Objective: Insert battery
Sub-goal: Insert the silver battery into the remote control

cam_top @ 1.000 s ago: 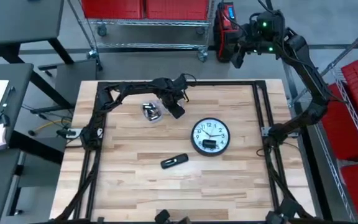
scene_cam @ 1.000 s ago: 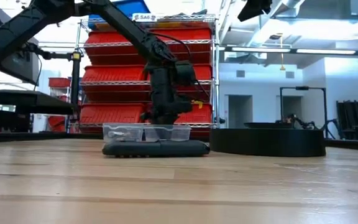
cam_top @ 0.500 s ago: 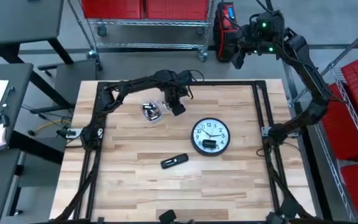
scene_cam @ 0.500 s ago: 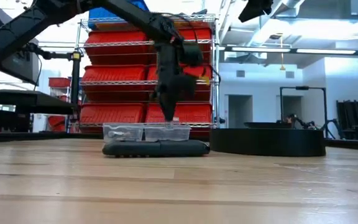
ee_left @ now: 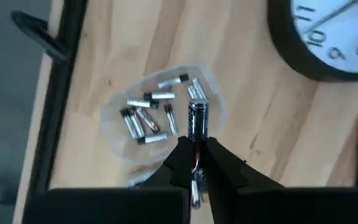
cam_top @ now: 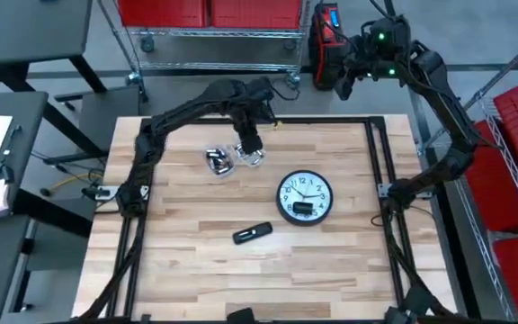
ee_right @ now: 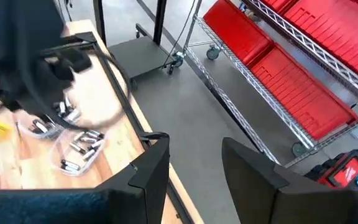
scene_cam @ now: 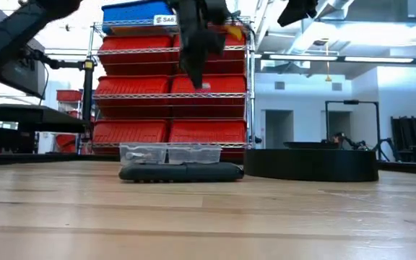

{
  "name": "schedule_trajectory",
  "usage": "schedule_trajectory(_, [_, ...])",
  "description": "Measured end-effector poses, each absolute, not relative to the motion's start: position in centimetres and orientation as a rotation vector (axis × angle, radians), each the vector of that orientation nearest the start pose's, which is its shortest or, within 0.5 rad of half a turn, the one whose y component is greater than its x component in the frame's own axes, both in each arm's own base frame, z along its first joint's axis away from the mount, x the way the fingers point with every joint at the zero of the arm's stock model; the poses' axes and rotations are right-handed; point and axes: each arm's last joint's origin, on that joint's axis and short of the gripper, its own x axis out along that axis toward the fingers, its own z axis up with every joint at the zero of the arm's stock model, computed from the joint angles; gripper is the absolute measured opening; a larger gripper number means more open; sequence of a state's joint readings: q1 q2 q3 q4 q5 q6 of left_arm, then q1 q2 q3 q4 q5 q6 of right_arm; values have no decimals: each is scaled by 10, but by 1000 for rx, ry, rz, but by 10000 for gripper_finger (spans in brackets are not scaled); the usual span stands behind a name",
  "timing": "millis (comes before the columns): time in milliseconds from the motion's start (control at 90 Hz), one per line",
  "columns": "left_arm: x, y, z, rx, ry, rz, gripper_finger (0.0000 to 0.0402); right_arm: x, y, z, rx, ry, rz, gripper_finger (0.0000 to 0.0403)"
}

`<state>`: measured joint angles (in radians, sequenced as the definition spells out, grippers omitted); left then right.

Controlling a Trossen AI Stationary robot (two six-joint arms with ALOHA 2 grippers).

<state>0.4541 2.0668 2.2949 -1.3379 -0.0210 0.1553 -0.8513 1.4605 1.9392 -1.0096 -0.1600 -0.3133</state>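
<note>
In the high view, the left hand (cam_top: pixel 249 149) hangs over the far part of the counter (cam_top: pixel 187 270), above the clear tray (cam_top: pixel 226 160) of batteries. The clock (cam_top: pixel 305 197) lies to the right and the remote (cam_top: pixel 252 233) nearer. The right hand (cam_top: pixel 343 83) waits beyond the far edge, its fingers apart.

In the low view, the remote (scene_cam: pixel 181 172) lies before the tray (scene_cam: pixel 170 153); the left hand (scene_cam: pixel 196 72) is high above.

In the left wrist view, the fingers (ee_left: pixel 180 157) pinch one battery (ee_left: pixel 196 127) over the tray (ee_left: pixel 160 115).
</note>
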Motion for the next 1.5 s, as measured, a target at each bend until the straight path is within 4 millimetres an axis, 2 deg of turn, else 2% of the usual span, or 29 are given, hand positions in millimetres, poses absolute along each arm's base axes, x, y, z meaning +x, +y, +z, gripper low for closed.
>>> schedule_trajectory(156, [346,173,406,-76,973,381,1,178,-195,483,-24,561,-571,136])
schedule_trajectory(356, [315,161,459,-32,715,433,1,192,-198,480,66,467,-354,136])
schedule_trajectory(500, [299,153,489,-1,539,455,1,222,-202,470,116,432,-201,136])
schedule_trajectory(644, [289,147,513,30,372,432,1,263,-201,462,104,353,-73,136])
schedule_trajectory(811, [287,145,528,58,238,405,1,301,-192,468,37,184,12,136])
schedule_trajectory(1011, [283,146,547,66,71,355,1,326,-180,471,0,71,81,136])
schedule_trajectory(1233, [286,146,547,51,49,304,1,331,-172,481,-57,-9,34,136])
schedule_trajectory(1500, [286,147,546,51,53,309,1,324,-179,484,-52,-16,1,129])
